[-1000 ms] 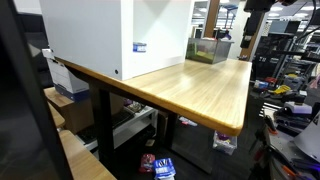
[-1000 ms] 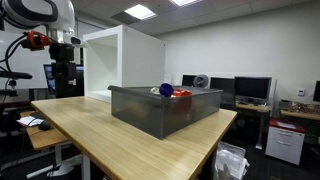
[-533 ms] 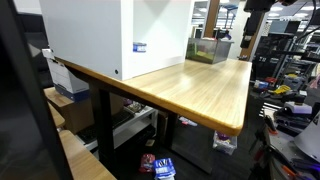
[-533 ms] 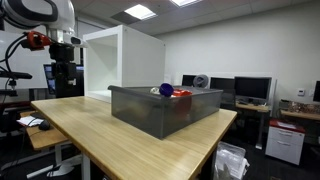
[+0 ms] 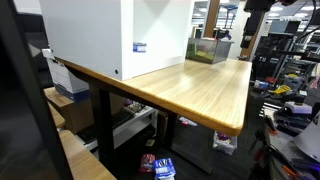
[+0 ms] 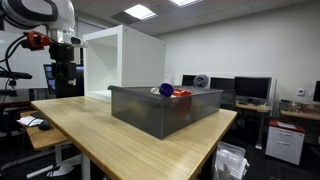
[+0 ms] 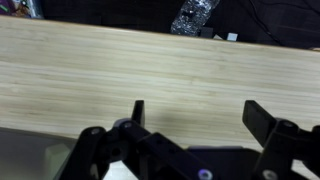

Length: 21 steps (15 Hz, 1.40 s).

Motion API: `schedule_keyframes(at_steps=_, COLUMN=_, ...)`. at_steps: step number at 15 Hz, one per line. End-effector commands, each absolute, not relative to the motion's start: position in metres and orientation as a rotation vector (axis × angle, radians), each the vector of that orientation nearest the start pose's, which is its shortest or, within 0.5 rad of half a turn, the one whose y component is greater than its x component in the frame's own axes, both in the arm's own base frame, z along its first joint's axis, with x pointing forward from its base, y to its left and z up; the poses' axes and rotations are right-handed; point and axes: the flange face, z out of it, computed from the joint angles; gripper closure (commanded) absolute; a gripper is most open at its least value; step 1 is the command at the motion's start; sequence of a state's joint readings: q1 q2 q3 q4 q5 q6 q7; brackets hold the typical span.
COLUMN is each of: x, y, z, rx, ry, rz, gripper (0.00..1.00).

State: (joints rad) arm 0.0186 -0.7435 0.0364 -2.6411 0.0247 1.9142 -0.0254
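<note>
A gray bin [image 6: 160, 112] on the table [image 6: 95, 135] holds a blue ball [image 6: 166, 89] and a red thing [image 6: 182, 93], half hidden. The end effector [image 7: 200, 115] has its fingers apart, empty.

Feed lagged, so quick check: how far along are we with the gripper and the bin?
Done: the bin already holds a blue item and a red item. In hand: nothing; the gripper hangs open over the table, apart from the bin. Left: any grasp, since none has begun.
</note>
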Motion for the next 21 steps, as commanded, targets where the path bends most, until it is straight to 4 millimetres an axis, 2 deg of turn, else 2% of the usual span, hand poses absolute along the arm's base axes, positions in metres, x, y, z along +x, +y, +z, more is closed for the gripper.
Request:
schedule_keyframes(at_steps=1, x=0.326, y=0.02, z=0.471, rx=-3.141, ry=-0.099, rz=-0.025, gripper=0.0)
schedule_keyframes(at_steps=11, x=0.327, y=0.018, z=0.468, rx=-3.138, ry=-0.114, rz=-0.036, gripper=0.0)
schedule_keyframes(at_steps=21, x=0.332, y=0.026, z=0.454, rx=-3.136, ry=-0.14, rz=-0.029, gripper=0.0)
